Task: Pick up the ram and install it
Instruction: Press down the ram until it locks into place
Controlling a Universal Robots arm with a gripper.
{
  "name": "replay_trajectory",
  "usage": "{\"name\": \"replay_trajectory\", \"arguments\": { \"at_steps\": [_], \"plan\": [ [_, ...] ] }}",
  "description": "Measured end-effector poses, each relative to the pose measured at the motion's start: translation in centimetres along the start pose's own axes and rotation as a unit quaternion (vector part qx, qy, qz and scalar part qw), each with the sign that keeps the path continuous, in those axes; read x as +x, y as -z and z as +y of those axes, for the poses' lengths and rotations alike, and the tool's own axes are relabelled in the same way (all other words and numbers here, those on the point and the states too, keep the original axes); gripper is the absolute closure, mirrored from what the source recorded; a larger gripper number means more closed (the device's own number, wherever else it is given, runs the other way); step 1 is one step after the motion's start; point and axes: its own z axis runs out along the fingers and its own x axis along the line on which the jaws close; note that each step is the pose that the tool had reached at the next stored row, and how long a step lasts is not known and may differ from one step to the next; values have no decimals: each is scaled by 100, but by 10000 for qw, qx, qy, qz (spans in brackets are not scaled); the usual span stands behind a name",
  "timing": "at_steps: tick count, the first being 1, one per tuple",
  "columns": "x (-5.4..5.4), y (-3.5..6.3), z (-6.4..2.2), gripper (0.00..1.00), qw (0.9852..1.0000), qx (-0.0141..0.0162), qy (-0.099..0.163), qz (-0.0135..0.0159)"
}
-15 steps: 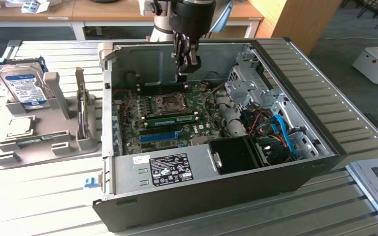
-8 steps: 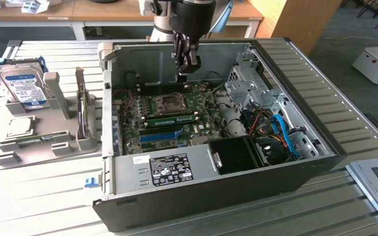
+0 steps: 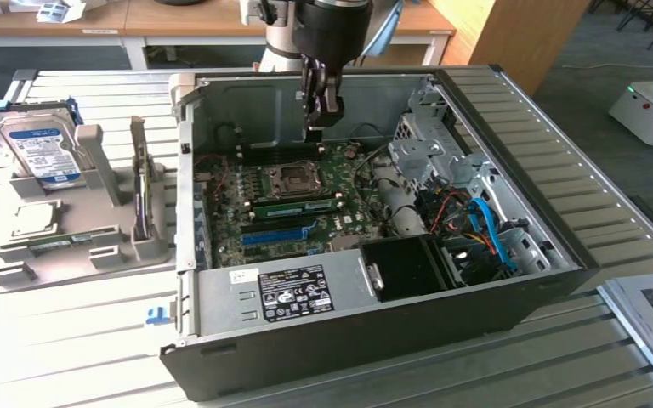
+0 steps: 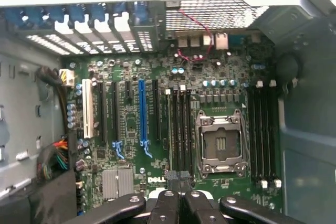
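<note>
We saw the gripper (image 3: 317, 127) hanging inside the open computer case (image 3: 417, 319), a dark metal box with a pale sheet-steel rim, lying on a table (image 3: 65, 348) of ribbed white slats. In the wrist view its two black fingers (image 4: 169, 203) were pressed together, with nothing green between them that we could make out.

The ram (image 3: 295, 205), a thin green strip with flat black chips, lay along a slot at 6 o'clock of the square metal-framed processor socket (image 3: 295, 177), just beside it. The gripper stood at 12 o'clock of that socket, apart from the ram. The long blue plastic slot (image 3: 272, 234) sat further toward 6 o'clock.

Cables crowded the case at 3 o'clock. Above the green board the room was open. Outside, at 9 o'clock, a silver hard drive (image 3: 45, 153) stood upright in a grey moulded stand (image 3: 88, 255).
</note>
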Motion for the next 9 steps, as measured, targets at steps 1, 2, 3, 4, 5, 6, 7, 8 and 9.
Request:
{"name": "replay_trajectory", "arguments": {
  "at_steps": [1, 2, 3, 4, 5, 6, 7, 8, 9],
  "plan": [
    [0, 0, 0, 90, 10000, 0, -85, -3],
    [0, -1, 0, 90, 9998, 1, -174, -7],
    [0, -1, 0, 90, 9997, 1, -264, -9],
    [0, -2, 0, 90, 9993, 2, -362, -14],
    [0, -2, 0, 90, 9990, 2, -452, -16],
    [0, -3, 0, 90, 9986, 3, -537, -19],
    [0, -4, 0, 90, 9980, 3, -625, -23],
    [0, -4, 0, 90, 9975, 4, -710, -26],
    [0, -4, 0, 90, 9968, 5, -799, -29]
  ]
}}
